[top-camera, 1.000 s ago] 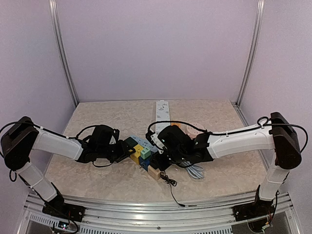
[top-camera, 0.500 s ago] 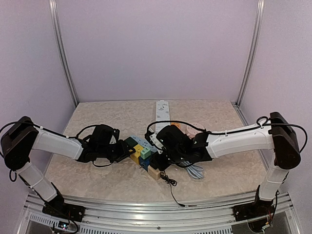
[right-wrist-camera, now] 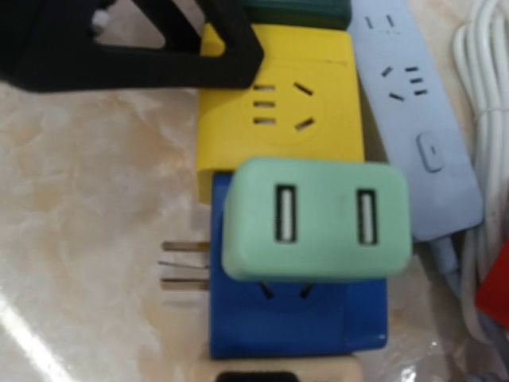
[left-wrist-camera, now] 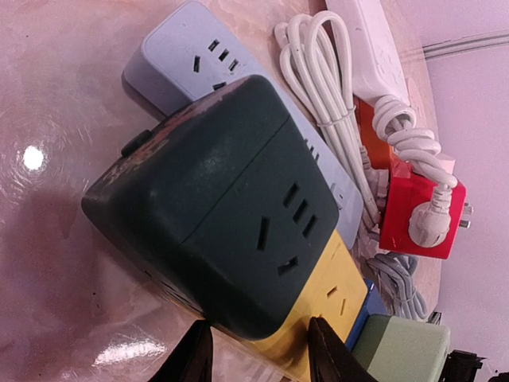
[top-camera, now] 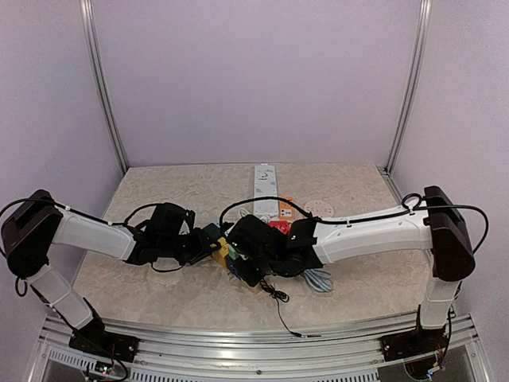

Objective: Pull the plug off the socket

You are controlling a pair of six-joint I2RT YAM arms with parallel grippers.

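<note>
A mint-green USB plug (right-wrist-camera: 316, 219) sits in a blue socket cube (right-wrist-camera: 294, 326), two of the cube's slots partly showing beside it. The blue cube is joined in a row to a yellow cube (right-wrist-camera: 278, 119) and a dark green cube (left-wrist-camera: 215, 207). My left gripper (left-wrist-camera: 262, 358) is shut on the yellow cube, in the middle of this row. My right gripper (top-camera: 248, 259) is right beside the plug. Its fingers are out of its wrist view.
A grey-blue power strip (right-wrist-camera: 413, 119) lies beside the cubes. A red socket cube (top-camera: 277, 227) with a white cable, a white power strip (top-camera: 264, 181), a grey cable coil (top-camera: 318, 278) and a thin black cable (top-camera: 278, 298) lie around.
My right arm has moved left over the cube row, covering the blue and beige cubes and uncovering the red socket cube. The left arm has stayed put.
</note>
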